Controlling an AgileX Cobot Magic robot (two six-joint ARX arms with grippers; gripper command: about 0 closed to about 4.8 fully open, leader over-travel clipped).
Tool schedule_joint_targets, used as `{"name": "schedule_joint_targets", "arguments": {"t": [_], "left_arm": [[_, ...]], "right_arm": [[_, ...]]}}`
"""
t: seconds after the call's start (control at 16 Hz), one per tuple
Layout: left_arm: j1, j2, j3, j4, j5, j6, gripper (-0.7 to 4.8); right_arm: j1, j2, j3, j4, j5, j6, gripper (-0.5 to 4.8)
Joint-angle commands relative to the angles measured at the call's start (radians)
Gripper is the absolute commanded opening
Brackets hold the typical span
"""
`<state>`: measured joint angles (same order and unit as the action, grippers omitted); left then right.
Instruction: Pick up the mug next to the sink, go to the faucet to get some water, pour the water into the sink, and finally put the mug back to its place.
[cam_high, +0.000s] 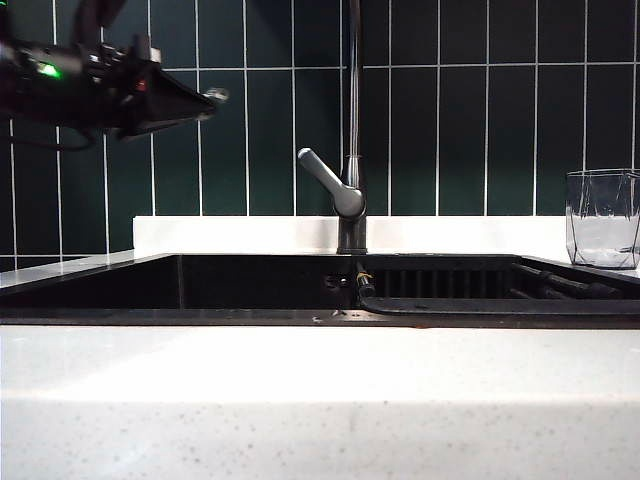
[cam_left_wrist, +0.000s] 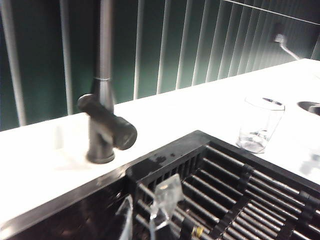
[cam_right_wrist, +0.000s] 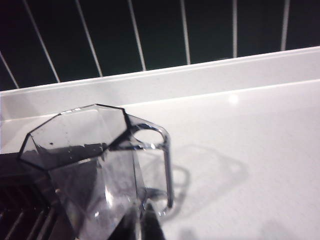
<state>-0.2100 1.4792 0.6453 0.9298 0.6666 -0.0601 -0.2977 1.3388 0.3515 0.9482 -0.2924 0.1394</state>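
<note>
The clear faceted mug (cam_high: 603, 217) stands upright on the white counter at the far right, beside the sink (cam_high: 110, 283). The dark faucet (cam_high: 351, 200) rises behind the sink's middle, its grey lever angled left. My left gripper (cam_high: 213, 97) hangs high at the left, above the basin. In the left wrist view its clear fingers (cam_left_wrist: 167, 196) stand apart over the ribbed rack with nothing between them, with the faucet (cam_left_wrist: 102, 127) and mug (cam_left_wrist: 259, 125) beyond. My right gripper (cam_right_wrist: 142, 224) shows two dark fingertips pressed together just in front of the mug (cam_right_wrist: 85, 150), near its handle (cam_right_wrist: 165, 165). The exterior view does not show it.
A ribbed dark rack (cam_high: 560, 283) fills the sink's right half. White speckled counter (cam_high: 320, 400) runs along the front, and a low white ledge (cam_high: 240, 233) backs onto the dark green tiled wall. A dark round opening (cam_left_wrist: 310, 107) lies on the counter beyond the mug.
</note>
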Motion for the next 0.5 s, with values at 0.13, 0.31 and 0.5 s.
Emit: {"name": "schedule_joint_targets", "arguments": {"t": [0.13,0.31,0.5], "left_arm": [[-0.003,0.074,0.081,0.014,0.150,-0.004,0.57],[-0.003,0.089,0.084,0.011,0.151,-0.003,0.57],[-0.003,0.091,0.084,0.010,0.169,0.000,0.57]], "right_arm": [[-0.002,0.122,0.055,0.055,-0.062,-0.021,0.22],[-0.002,0.197,0.094,0.059,-0.101,-0.063,0.22],[-0.002,0.264,0.138,0.057,-0.133,-0.066,0.65]]}}
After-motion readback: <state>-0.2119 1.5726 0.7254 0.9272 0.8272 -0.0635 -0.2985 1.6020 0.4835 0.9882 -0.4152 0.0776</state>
